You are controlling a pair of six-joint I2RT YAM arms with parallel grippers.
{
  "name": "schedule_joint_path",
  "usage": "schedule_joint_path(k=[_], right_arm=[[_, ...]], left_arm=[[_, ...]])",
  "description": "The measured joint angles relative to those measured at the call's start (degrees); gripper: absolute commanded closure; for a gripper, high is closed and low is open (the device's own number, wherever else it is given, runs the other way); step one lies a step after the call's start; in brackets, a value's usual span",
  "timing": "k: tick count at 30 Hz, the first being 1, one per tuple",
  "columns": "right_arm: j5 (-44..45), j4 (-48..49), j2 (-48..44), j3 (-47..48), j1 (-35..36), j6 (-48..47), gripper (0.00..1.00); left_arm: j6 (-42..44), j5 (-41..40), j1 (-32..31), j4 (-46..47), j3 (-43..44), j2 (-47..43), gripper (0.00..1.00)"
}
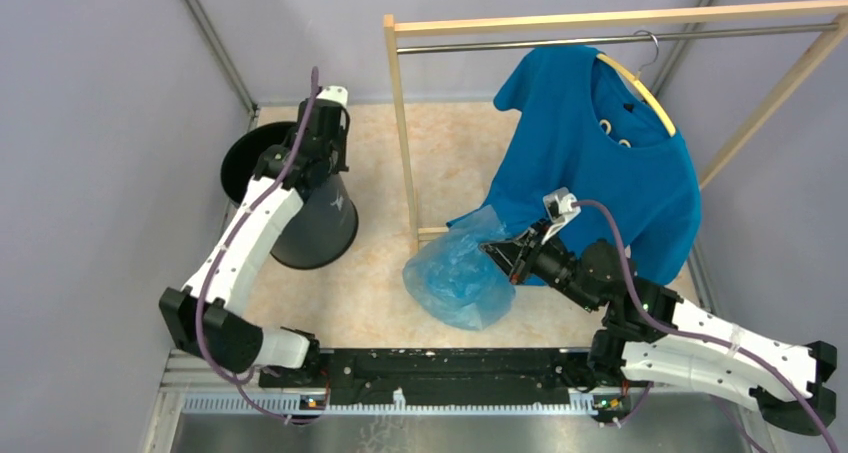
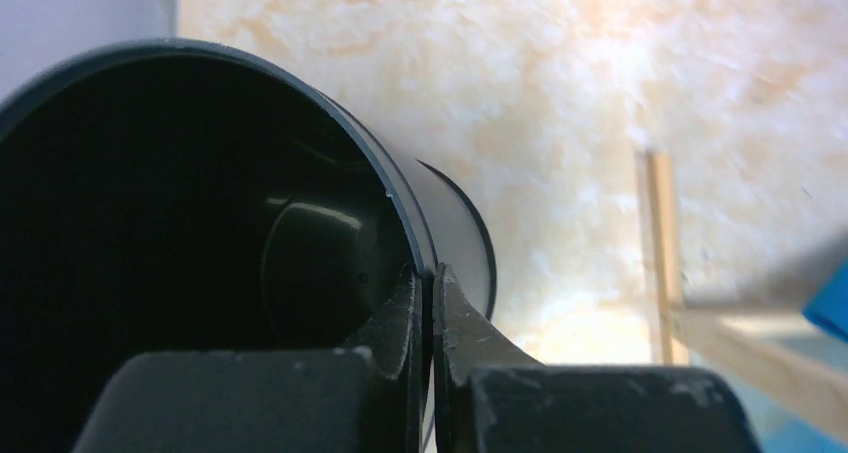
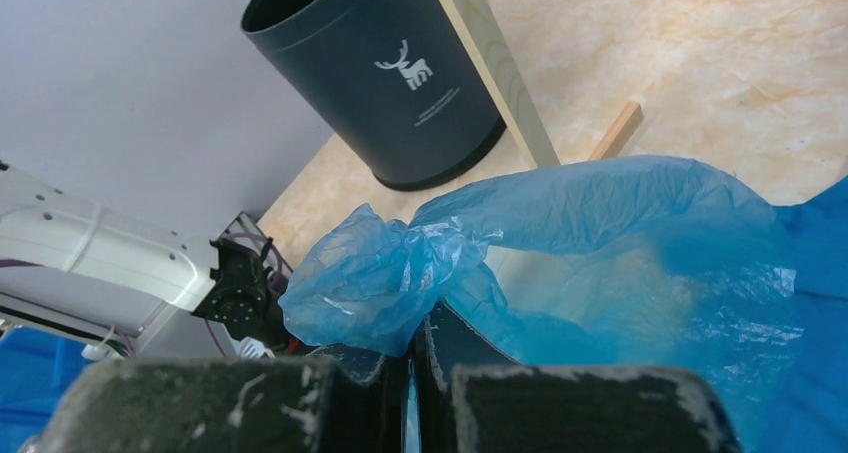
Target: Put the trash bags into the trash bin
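The black trash bin [image 1: 320,223] stands at the left of the floor, its open mouth facing up and left. My left gripper [image 1: 303,168] is shut on the bin's rim; in the left wrist view one finger is inside the bin [image 2: 200,223] and one outside, the gripper [image 2: 428,273] pinching the rim. The translucent light-blue trash bag [image 1: 455,278] hangs bunched from my right gripper over the middle of the floor. My right gripper [image 1: 492,253] is shut on a crumpled fold of it. In the right wrist view the bag [image 3: 600,223] spreads right of the gripper [image 3: 412,323], with the bin [image 3: 380,83] beyond.
A wooden clothes rack [image 1: 405,123] stands between bin and bag, its post just left of the bag. An opaque blue T-shirt [image 1: 600,153] hangs on a hanger behind my right gripper. Grey walls close in the left, back and right sides.
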Motion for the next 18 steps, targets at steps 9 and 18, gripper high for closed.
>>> schedule_joint_path(k=[9, 18], right_arm=[[-0.7, 0.2, 3.5, 0.8, 0.0, 0.0, 1.00], [-2.8, 1.4, 7.5, 4.6, 0.0, 0.0, 1.00]], left_arm=[[-0.4, 15.8, -1.9, -7.7, -4.3, -11.9, 1.00], [-2.0, 26.2, -4.1, -6.5, -7.9, -16.0, 1.00]])
